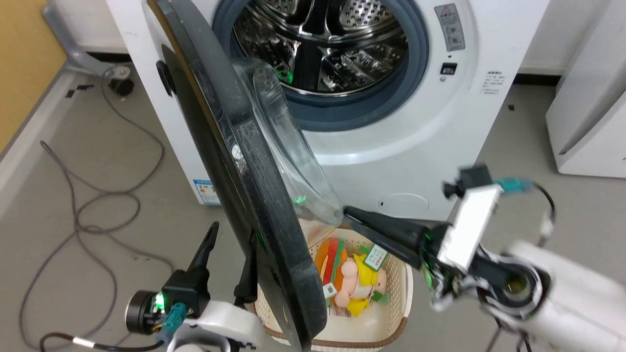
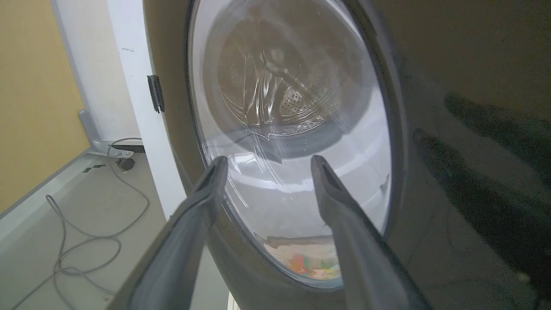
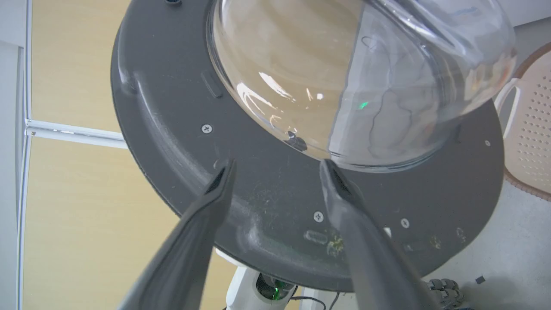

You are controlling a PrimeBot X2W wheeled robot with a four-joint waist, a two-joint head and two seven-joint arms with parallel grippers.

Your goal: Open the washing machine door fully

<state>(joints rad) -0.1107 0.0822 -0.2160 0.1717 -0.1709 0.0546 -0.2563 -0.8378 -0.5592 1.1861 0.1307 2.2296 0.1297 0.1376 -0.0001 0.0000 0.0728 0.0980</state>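
- Two grippers here, one on each side of the washing machine door point(image 1: 254, 195); the door's swung well out from the washing machine point(image 1: 391, 146), attached on the head view's left and standing nearly edge-on to that camera
- drum point(image 1: 332, 39) is in plain sight, with the grey gasket point(image 1: 342, 110) ringing it
- left gripper point(image 2: 269, 161) is at the door's glossy outer face; fingers spread, nothing between them; tips right in front of the window, can't tell if they touch
- right gripper point(image 3: 275, 165) is on the inner side; fingers spread too, holding nothing; tips just below the glass bowl point(image 3: 344, 77), close to the dark inner ring, contact unclear
- basket point(image 1: 401, 293) of colourful toys point(image 1: 352, 278) sits on the floor before the machine, partly behind the door's lower edge; grey cable point(image 1: 98, 195) loops over the floor at left
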